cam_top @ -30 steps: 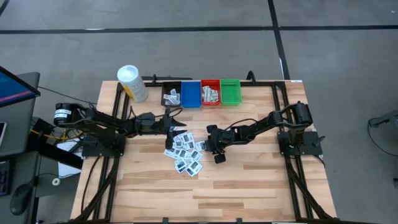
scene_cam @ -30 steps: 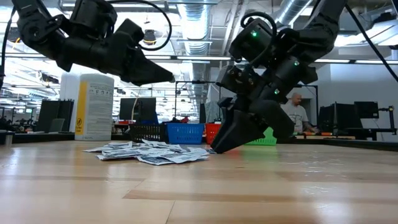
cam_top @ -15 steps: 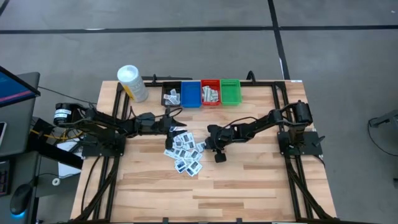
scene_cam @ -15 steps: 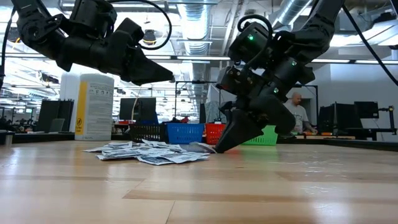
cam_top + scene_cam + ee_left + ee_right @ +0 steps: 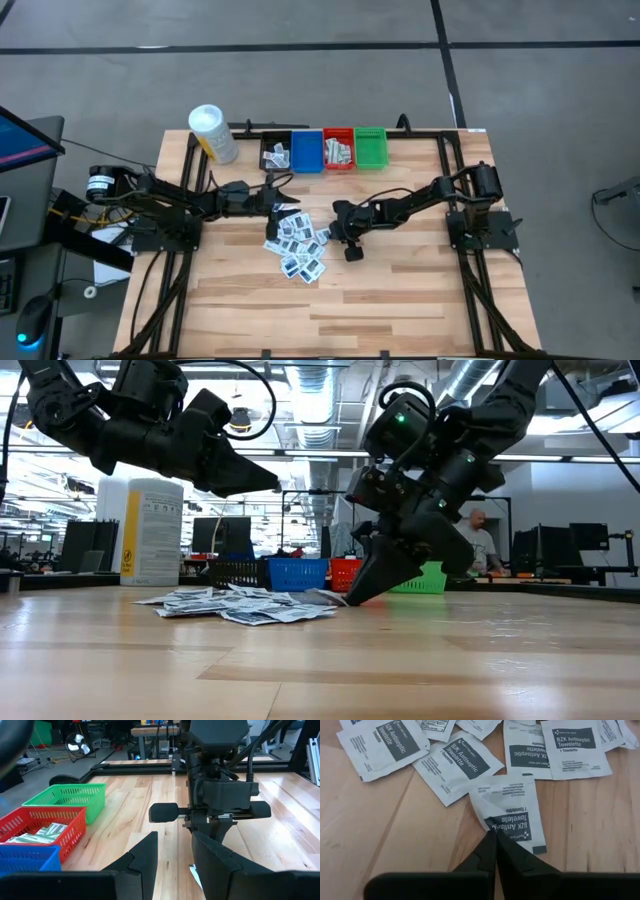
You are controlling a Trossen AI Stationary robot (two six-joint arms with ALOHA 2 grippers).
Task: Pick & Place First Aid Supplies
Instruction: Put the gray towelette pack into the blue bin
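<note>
Only the right wrist view shows the printed face of the white flat antiseptic towelette packet [image 5: 512, 815] pinched at its corner by the closed right pincer [image 5: 494, 845]; from above it is a speck at the right edge of the packet pile [image 5: 298, 240] mid wooden tabletop [image 5: 400, 290]. The left pincer [image 5: 272, 197] hovers open just behind the pile, holding nothing

Packet [image 5: 510, 810] corner hidden between right claw [image 5: 495, 842] fingertips; pile edges cropped.
</note>
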